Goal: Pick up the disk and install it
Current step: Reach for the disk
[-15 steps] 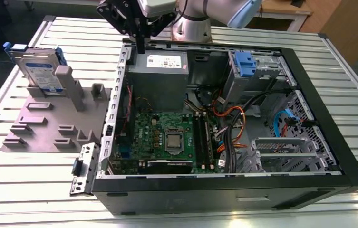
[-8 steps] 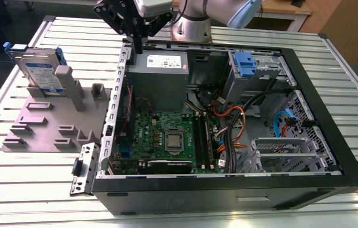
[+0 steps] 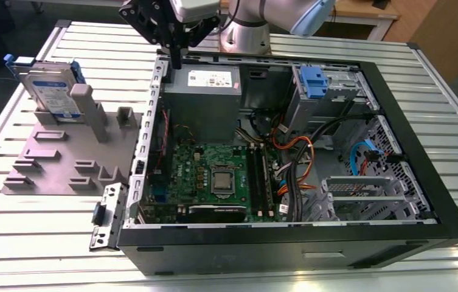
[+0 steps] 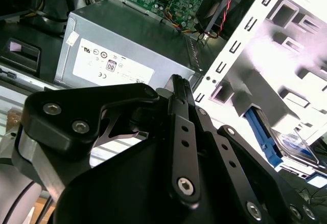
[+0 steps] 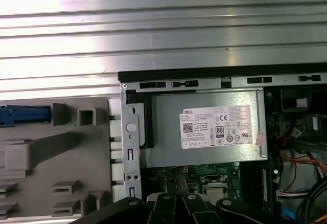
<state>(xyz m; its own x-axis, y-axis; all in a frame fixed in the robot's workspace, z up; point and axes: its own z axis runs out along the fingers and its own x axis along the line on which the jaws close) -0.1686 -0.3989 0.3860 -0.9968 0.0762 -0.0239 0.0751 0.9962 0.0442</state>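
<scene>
The flat silver hard drive with a blue-and-white label and blue plastic rails, the disk (image 3: 54, 91), stands upright on edge in a slot at the far end of a grey plastic fixture plate (image 3: 58, 158). This plate lies on the ribbed aluminium table (image 3: 50, 243), at the exterior view's left of the open black computer case (image 3: 423, 234). In the second wrist view the disk (image 4: 292, 150) shows beyond the case's perforated metal wall. In the first wrist view its blue rail (image 5: 25, 115) sticks out at the fixture's edge.

The black two-finger gripper (image 3: 176, 61) hangs above the far corner of the case at the exterior view's left, well apart from the disk. Its fingers (image 4: 176, 88) are pressed together with nothing between them.

Just under it sits the big grey metal power-supply box (image 3: 204, 91). Its white sticker (image 5: 217, 127) carries dark print, a barcode patch and a row of round certification marks. A green motherboard (image 3: 204, 173) lies nearer in the case, and a small blue plastic latch (image 3: 314, 82) sits on the far drive bay.
</scene>
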